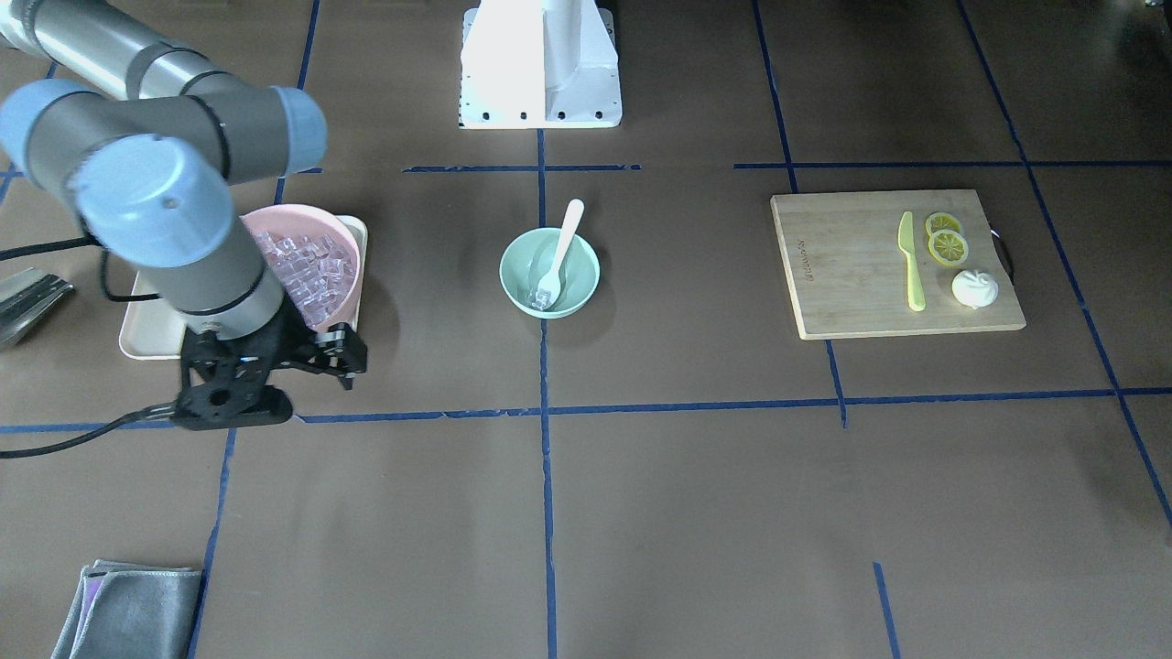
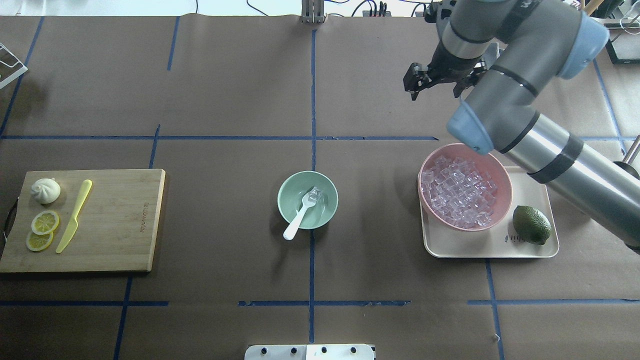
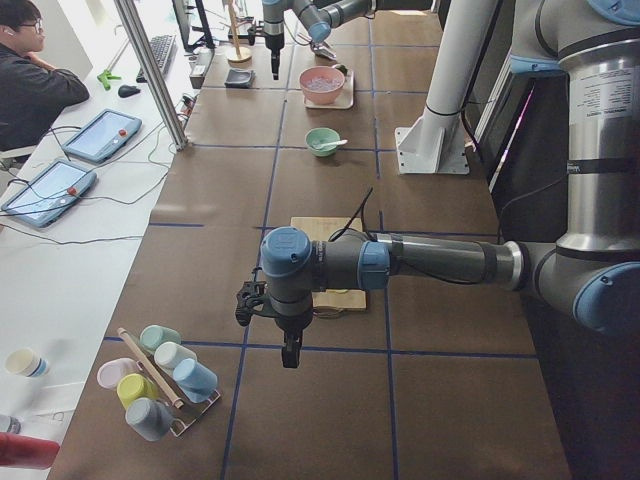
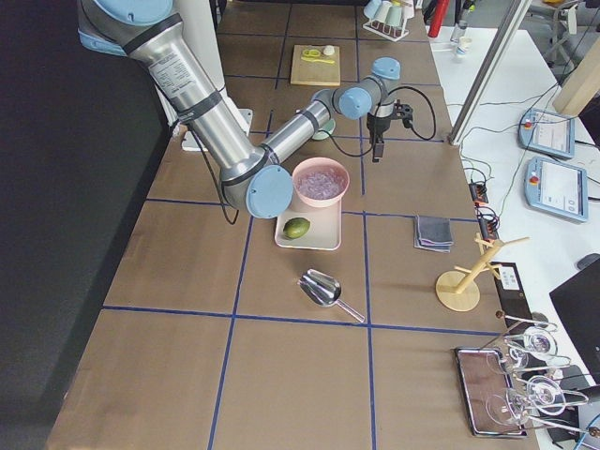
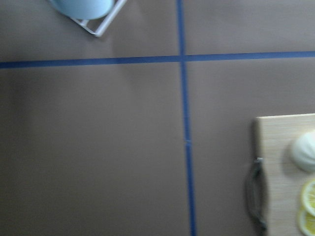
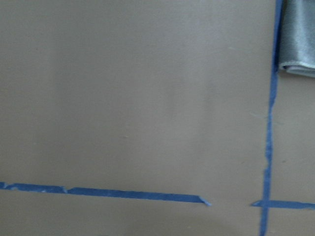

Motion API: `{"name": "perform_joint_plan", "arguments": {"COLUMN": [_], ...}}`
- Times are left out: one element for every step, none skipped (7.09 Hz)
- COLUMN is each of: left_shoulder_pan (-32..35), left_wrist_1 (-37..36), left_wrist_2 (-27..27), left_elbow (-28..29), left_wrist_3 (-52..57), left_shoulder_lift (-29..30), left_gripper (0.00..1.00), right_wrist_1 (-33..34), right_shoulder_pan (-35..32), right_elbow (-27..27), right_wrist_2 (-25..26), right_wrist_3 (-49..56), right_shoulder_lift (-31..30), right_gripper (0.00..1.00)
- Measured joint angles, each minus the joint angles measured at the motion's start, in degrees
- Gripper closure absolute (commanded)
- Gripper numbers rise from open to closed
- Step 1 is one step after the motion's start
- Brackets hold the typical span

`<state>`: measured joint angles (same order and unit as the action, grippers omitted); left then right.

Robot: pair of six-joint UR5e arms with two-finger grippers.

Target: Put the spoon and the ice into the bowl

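The mint-green bowl stands at the table's middle, also in the front-facing view. The white spoon lies in it, scoop down and handle over the rim. One clear ice cube rests in the bowl by the scoop. My right gripper hangs empty over bare table beyond the pink bowl, its fingers wide open. My left gripper shows only in the exterior left view, past the cutting board; I cannot tell whether it is open or closed.
A pink bowl full of ice cubes and an avocado sit on a beige tray. A cutting board holds a yellow knife, lemon slices and a bun. A grey cloth, a metal scoop, a cup rack.
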<state>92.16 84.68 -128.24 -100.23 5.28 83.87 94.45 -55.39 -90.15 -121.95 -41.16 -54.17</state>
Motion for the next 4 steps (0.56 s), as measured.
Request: {"name": "perform_joint_plan", "arguments": {"left_shoulder_pan": [0.0, 0.0, 0.0, 0.0], "left_wrist_1": [0.1, 0.1, 0.0, 0.1], "left_wrist_2": [-2.5, -5.9, -7.6, -8.2], "left_elbow": [0.7, 1.6, 2.1, 2.6], "left_wrist_3": [0.0, -0.1, -0.3, -0.2], "left_shoulder_lift": [-0.2, -0.4, -0.6, -0.6], "left_gripper": [0.0, 0.0, 0.0, 0.0], "right_wrist_1": [0.1, 0.1, 0.1, 0.1], "right_shoulder_pan": [-3.9, -7.3, -10.2, -13.3], "right_elbow": [-1.9, -4.0, -6.0, -7.6], "right_wrist_2": [-1.7, -2.6, -2.9, -3.1], "right_wrist_3": [5.2, 10.9, 17.3, 24.5], "right_shoulder_lift": [-3.5, -7.6, -12.0, -16.7], "right_gripper": [0.01, 0.0, 0.0, 0.0]}}
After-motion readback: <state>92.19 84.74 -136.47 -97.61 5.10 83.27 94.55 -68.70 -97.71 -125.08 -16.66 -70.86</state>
